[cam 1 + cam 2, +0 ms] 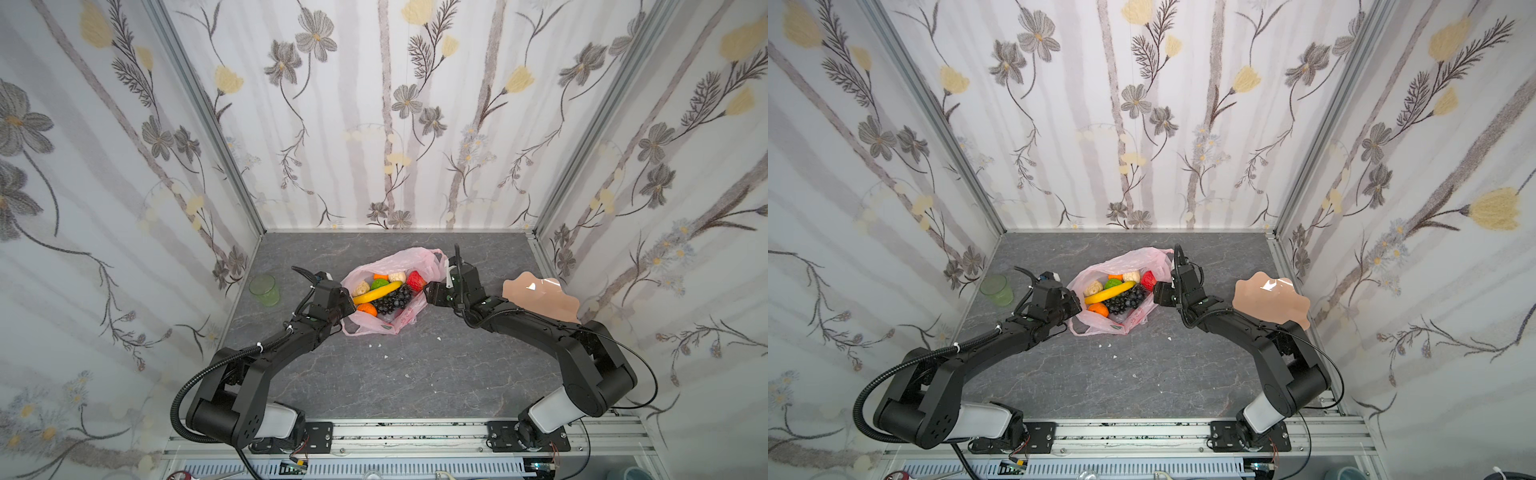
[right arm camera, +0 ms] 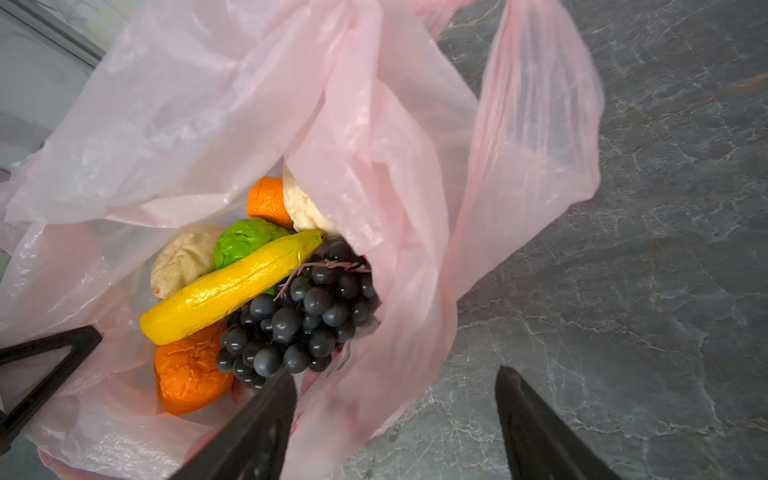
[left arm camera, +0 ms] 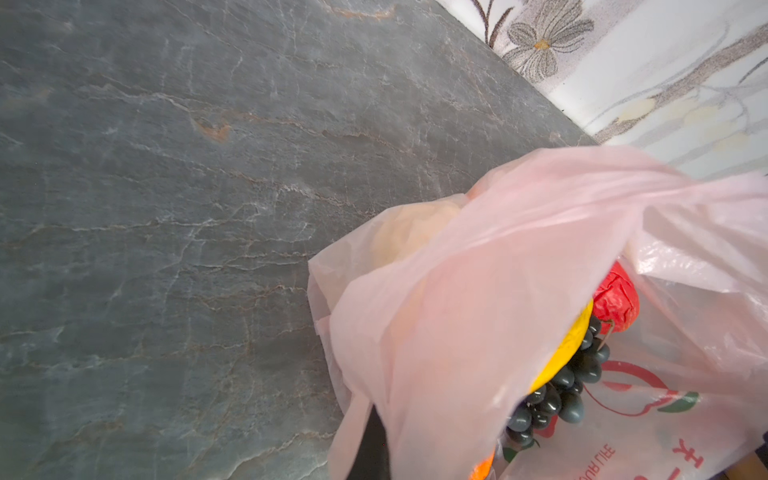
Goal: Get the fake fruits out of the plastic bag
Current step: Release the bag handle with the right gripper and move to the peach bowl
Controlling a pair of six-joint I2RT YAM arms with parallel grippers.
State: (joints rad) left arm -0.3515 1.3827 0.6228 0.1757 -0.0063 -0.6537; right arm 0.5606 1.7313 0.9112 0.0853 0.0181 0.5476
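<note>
Inside plastic bag (image 1: 415, 258), red apple (image 1: 416, 281) in both top views, not right wrist's

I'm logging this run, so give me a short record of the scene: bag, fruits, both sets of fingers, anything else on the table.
bag: pink, mouth open, mid-table
fruits: banana, grapes, two oranges, apple, green fruit, two pears; all in bag
left fingers: shut on bag edge
right fingers: open, straddling bag's other edge, holding nothing
other: green cup left, peach plate right
</note>
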